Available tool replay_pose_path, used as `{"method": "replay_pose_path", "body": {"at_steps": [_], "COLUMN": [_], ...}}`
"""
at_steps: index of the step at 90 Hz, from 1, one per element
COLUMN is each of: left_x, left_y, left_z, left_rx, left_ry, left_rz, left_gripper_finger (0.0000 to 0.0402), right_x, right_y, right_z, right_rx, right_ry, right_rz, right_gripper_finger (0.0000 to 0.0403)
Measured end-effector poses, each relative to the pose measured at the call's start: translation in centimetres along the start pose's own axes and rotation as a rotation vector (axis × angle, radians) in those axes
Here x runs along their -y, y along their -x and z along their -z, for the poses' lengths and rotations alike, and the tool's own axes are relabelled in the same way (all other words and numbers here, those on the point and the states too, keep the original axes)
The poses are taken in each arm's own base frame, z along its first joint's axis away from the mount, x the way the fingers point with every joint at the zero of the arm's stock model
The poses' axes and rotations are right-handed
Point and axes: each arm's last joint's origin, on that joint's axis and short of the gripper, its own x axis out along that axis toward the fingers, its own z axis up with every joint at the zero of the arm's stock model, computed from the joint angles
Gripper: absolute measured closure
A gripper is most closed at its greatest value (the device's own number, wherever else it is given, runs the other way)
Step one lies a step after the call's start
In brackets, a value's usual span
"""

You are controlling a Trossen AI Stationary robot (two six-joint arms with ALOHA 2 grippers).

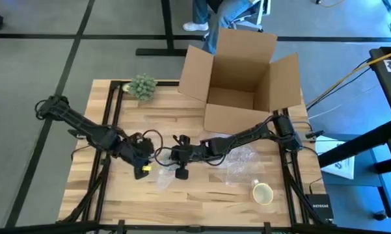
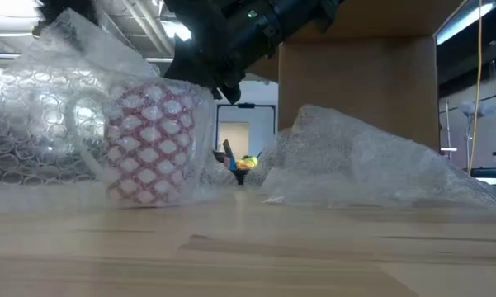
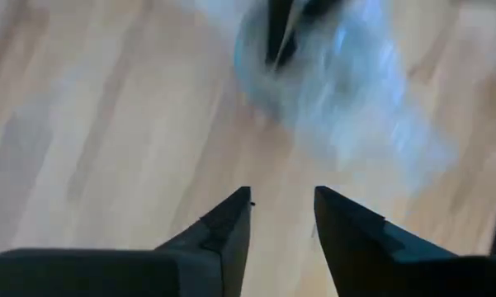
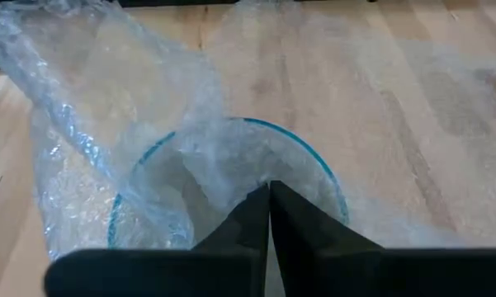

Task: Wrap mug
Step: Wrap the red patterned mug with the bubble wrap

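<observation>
A wooden tabletop (image 1: pixel 202 195) is seen from above, with a big open cardboard box (image 1: pixel 241 81) set at its far edge and a small green plant (image 1: pixel 142 86) near the far left corner.

The right claw (image 4: pixel 269 191) is held over the middle of the tabletop. Its two dark fingers are pressed together on a fold of bubble wrap (image 4: pixel 107 124), right over a blue-rimmed mug (image 4: pixel 231 190) that is partly covered by the wrap. In the low view, a mug (image 2: pixel 153 153) with a red and white diamond pattern is seen standing upright on the tabletop. It is draped in bubble wrap, and a dark arm is seen above it.

The left claw (image 3: pixel 282 216) is held just to the left of the right claw, above bare wood. Its fingers are spread a little, and nothing is held between them.

More crumpled bubble wrap is spread on the tabletop to the right of the middle. A pale cup (image 1: pixel 263 193) is seen near the front right corner, well apart from both claws.
</observation>
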Motion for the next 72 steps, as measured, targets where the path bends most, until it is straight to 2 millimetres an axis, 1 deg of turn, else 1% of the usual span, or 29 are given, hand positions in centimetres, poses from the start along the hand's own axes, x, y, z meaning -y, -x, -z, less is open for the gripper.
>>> {"method": "replay_pose_path", "body": {"at_steps": [7,15,22,31,35,43,54,59,66,72], "left_x": [0.8,1.7,2.1,2.4,2.5,2.2,1.2,1.0,0.8,0.7], "left_y": [-1.3,-2.9,-3.5,-3.4,-3.4,-4.4,-7.5,-8.5,-9.3,-9.5], "left_z": [1.0,1.1,0.4,-1.1,-1.7,-2.5,-2.3,-2.3,-2.6,-2.6], "left_rx": [0.028,0.119,0.24,0.373,0.399,0.386,0.274,0.239,0.217,0.204], "left_ry": [-0.009,-0.015,-0.017,-0.034,-0.05,-0.066,-0.049,-0.03,-0.009,-0.001], "left_rz": [0.01,0.031,0.01,0.024,0.051,0.089,0.054,0.04,0.044,0.051], "left_gripper_finger": [0.031,0.0331,0.0353,0.0379,0.0388,0.0399,0.04,0.04,0.0401,0.0401], "right_x": [0.0,0.0,0.0,0.0,0.0,0.0,0.0,0.0,0.0,0.1], "right_y": [0.0,0.0,0.0,0.0,0.0,0.0,0.0,0.0,0.5,1.3], "right_z": [0.0,0.0,0.0,0.0,0.0,0.0,0.0,0.0,-0.2,-0.6], "right_rx": [0.0,0.0,0.0,0.0,0.0,0.0,-0.002,0.001,-0.005,-0.016], "right_ry": [0.003,0.003,0.004,0.004,0.004,0.004,0.004,0.005,0.005,0.008], "right_rz": [0.0,0.0,0.0,0.0,0.0,0.0,0.001,-0.001,-0.002,-0.004], "right_gripper_finger": [0.0402,0.0402,0.0402,0.0402,0.0402,0.0402,0.0402,0.0402,0.0402,0.0402]}}
